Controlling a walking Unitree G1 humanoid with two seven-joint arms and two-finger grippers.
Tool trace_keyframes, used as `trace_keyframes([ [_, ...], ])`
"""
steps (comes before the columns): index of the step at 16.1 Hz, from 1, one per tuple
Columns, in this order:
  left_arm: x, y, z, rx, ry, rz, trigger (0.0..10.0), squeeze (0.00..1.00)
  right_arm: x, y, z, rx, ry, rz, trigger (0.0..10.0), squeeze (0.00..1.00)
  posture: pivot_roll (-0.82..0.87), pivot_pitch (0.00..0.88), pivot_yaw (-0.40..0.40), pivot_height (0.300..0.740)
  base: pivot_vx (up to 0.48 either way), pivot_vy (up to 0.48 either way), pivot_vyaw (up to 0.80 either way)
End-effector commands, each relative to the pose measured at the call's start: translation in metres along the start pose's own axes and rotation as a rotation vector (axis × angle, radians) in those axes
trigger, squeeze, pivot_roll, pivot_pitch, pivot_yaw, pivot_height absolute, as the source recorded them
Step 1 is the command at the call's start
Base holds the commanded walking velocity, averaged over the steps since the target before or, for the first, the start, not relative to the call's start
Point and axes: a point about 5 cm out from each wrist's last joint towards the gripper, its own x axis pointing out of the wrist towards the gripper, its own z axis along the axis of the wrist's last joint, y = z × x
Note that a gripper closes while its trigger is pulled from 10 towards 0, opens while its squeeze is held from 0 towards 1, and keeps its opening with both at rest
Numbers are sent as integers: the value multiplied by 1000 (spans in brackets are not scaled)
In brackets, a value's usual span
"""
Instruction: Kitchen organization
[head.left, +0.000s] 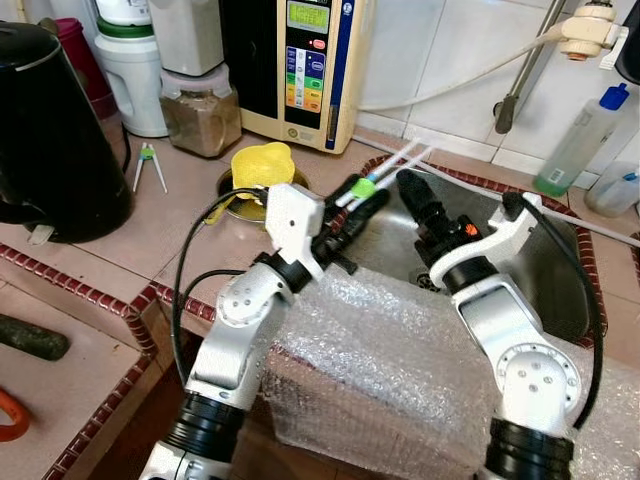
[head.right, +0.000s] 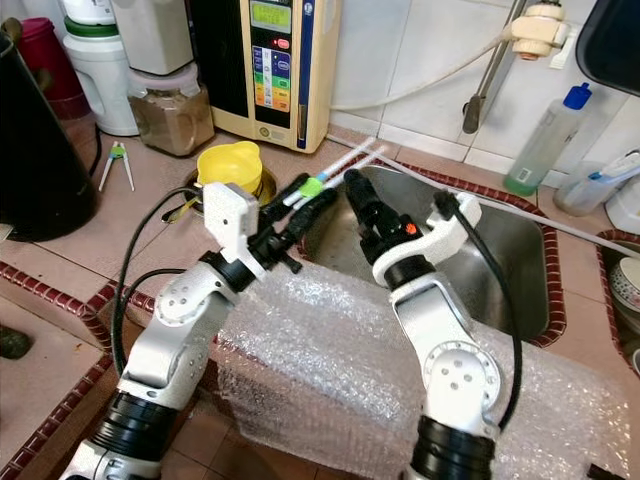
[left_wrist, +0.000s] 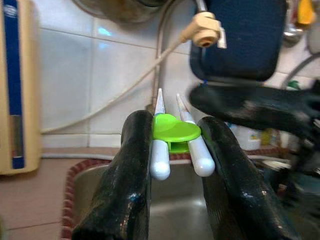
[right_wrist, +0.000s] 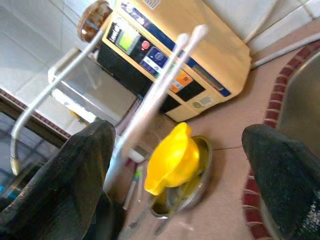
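left gripper (head.left: 366, 191): frame centre, clamped on training chopsticks (left_wrist: 176, 131) with green clip, over sink (head.left: 560, 290) rim
right gripper (right_wrist: 180, 165): beside it, fingers spread, nothing held

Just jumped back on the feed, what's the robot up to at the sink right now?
The left tool is shut on a pair of white training chopsticks with a green plastic joiner, holding them up over the near left corner of the steel sink. The right tool is open and sits just beside the chopsticks, not gripping them. A yellow plastic cup rests in a metal bowl on the tiled counter behind the left arm. Bubble wrap covers the counter edge under both arms.
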Motion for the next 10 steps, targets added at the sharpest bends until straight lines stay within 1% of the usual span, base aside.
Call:
trace_keyframes([
  [1, 2, -7, 4, -3, -14, -29, 0, 0, 2, 0, 2, 35, -11, -5, 10000, 0, -18, 53, -81, 740, 0, 0, 0],
  [3, 2, -11, 4, -6, -11, -49, 0, 0, 8, 1, 2, 78, -12, 0, 10000, 0, -16, 53, -82, 740, 0, 0, 0],
  [4, 2, -13, 2, -7, -6, -52, 0, 0, 11, 3, 2, 86, -3, 18, 10000, 0, -16, 52, -83, 740, 0, 0, 0],
  [5, 1, -14, 3, -11, -6, -55, 0, 0, 16, 7, 3, 116, -4, 41, 1961, 0, -14, 52, -85, 740, 0, 0, 0],
  [6, 2, -15, 3, -12, -7, -57, 0, 0, 18, 8, 3, 132, -8, 48, 0, 0, -12, 51, -86, 740, 0, 0, 0],
  [10, 1, -17, 4, -14, -7, -62, 0, 0, 26, 7, 11, 203, -52, 52, 0, 0, -7, 51, -87, 740, 0, 0, 0],
])
